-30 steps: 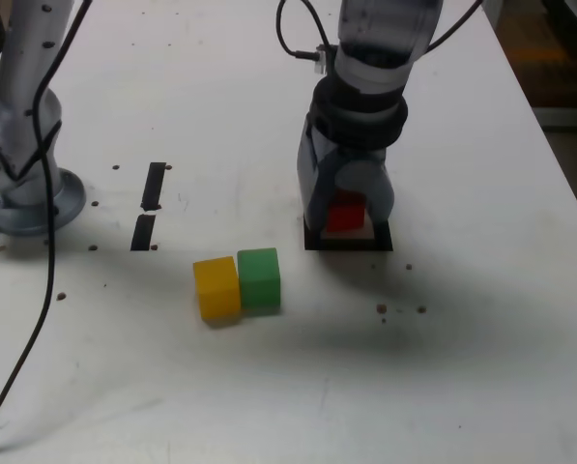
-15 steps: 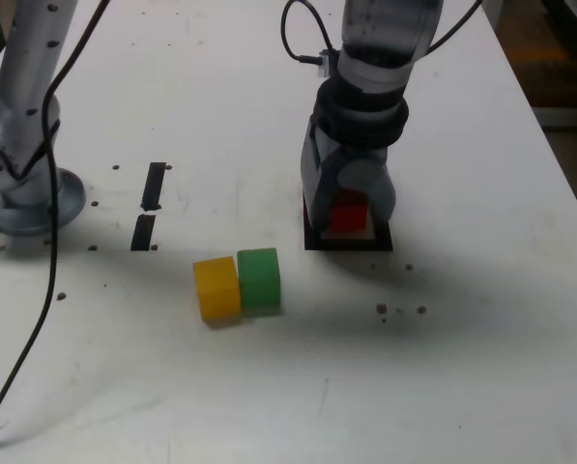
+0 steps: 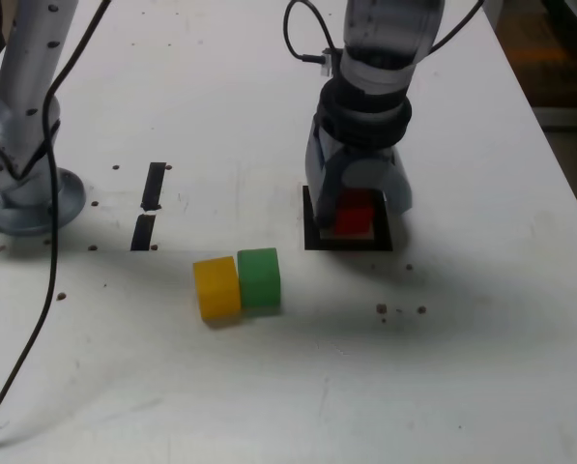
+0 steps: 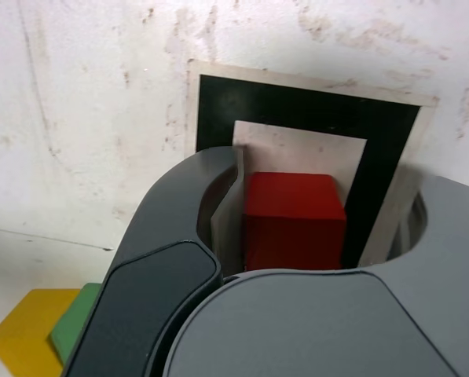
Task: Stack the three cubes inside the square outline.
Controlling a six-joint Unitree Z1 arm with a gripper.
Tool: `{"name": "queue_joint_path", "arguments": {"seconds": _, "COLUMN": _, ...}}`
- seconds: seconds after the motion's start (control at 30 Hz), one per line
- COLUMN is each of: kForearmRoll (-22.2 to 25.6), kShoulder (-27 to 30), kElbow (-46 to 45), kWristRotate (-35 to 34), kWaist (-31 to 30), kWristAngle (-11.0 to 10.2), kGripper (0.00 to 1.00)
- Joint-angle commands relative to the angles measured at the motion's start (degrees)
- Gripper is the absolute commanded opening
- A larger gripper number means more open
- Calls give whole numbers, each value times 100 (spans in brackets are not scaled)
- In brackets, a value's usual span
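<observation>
The red cube (image 3: pixel 354 215) (image 4: pixel 293 220) rests on the pale centre of the square outline (image 3: pixel 351 244) (image 4: pixel 297 102). My gripper (image 3: pixel 358 205) (image 4: pixel 316 216) stands straight over it, open, one finger on each side of the cube. A gap shows between the cube and one finger. The yellow cube (image 3: pixel 216 287) (image 4: pixel 26 338) and the green cube (image 3: pixel 259 279) (image 4: pixel 77 330) sit side by side, touching, on the table. They lie nearer the camera and toward the exterior view's left of the outline.
The arm's base (image 3: pixel 17 184) stands at the exterior view's left, with a black cable (image 3: pixel 37 319) trailing toward the front. Two short black strips (image 3: pixel 153 186) (image 3: pixel 143 232) lie between base and outline. The table edge (image 3: pixel 559 164) runs along the right.
The gripper's fingers have spread apart around the red cube, which stays put in the square outline. The yellow and green cubes have not moved.
</observation>
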State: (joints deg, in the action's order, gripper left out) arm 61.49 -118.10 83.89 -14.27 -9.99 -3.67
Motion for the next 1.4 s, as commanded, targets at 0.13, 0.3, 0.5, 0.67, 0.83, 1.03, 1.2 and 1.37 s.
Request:
{"name": "queue_joint_path", "arguments": {"seconds": 0.13, "kForearmRoll": 121, "kShoulder": 275, "kElbow": -11, "kWristRotate": -155, "kWaist": 13, "kWristAngle": -155, "kGripper": 87}}
{"name": "queue_joint_path", "arguments": {"seconds": 0.3, "kForearmRoll": 552, "kShoulder": 1303, "kElbow": -213, "kWristRotate": 87, "kWaist": -124, "kWristAngle": -426, "kGripper": 92}}
{"name": "queue_joint_path", "arguments": {"seconds": 0.5, "kForearmRoll": 1417, "kShoulder": 2331, "kElbow": -682, "kWristRotate": 621, "kWaist": -496, "kWristAngle": -519, "kGripper": 98}}
{"name": "queue_joint_path", "arguments": {"seconds": 0.67, "kForearmRoll": 1794, "kShoulder": 2736, "kElbow": -1089, "kWristRotate": 852, "kWaist": -1302, "kWristAngle": -570, "kGripper": 99}}
{"name": "queue_joint_path", "arguments": {"seconds": 0.83, "kForearmRoll": 1883, "kShoulder": 2863, "kElbow": -1008, "kWristRotate": 867, "kWaist": -2673, "kWristAngle": -930, "kGripper": 100}}
{"name": "queue_joint_path", "arguments": {"seconds": 1.03, "kForearmRoll": 1887, "kShoulder": 2777, "kElbow": -1096, "kWristRotate": 702, "kWaist": -4036, "kWristAngle": -862, "kGripper": 99}}
{"name": "queue_joint_path", "arguments": {"seconds": 1.2, "kForearmRoll": 1509, "kShoulder": 2441, "kElbow": -1199, "kWristRotate": 628, "kWaist": -4587, "kWristAngle": -589, "kGripper": 99}}
{"name": "queue_joint_path", "arguments": {"seconds": 1.37, "kForearmRoll": 904, "kShoulder": 2094, "kElbow": -1503, "kWristRotate": 789, "kWaist": -4958, "kWristAngle": -396, "kGripper": 99}}
